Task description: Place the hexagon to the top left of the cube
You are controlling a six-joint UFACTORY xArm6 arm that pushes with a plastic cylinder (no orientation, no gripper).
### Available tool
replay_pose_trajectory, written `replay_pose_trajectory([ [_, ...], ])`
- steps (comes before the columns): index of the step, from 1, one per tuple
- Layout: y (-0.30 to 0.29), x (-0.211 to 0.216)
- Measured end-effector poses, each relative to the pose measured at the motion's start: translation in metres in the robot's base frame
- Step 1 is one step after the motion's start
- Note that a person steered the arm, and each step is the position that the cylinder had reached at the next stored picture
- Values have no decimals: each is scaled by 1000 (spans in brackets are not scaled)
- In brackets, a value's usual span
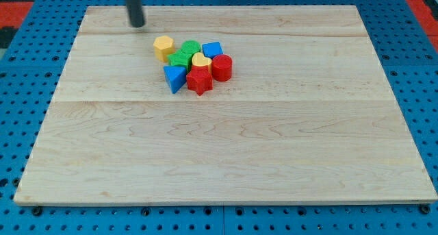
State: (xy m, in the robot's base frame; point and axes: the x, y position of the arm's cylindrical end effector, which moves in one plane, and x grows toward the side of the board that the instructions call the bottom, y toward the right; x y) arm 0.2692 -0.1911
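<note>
A yellow hexagon block (pixel 163 47) lies at the upper left edge of a tight cluster of blocks on the wooden board (pixel 226 153). A blue cube (pixel 213 51) sits at the cluster's upper right. Between them are a green round block (pixel 191 48) and a green star-like block (pixel 181 59). My tip (pixel 138 25) stands on the board, up and to the left of the hexagon, apart from it by a small gap.
The cluster also holds a yellow heart (pixel 201 60), a red cylinder (pixel 222 68), a red star (pixel 200 81) and a blue triangle (pixel 174 77). A blue pegboard surface surrounds the board.
</note>
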Motion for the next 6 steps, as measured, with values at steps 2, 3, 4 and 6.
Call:
replay_pose_trajectory([
  [2,111,33],
  [3,207,7],
  [4,171,14],
  [6,201,39],
])
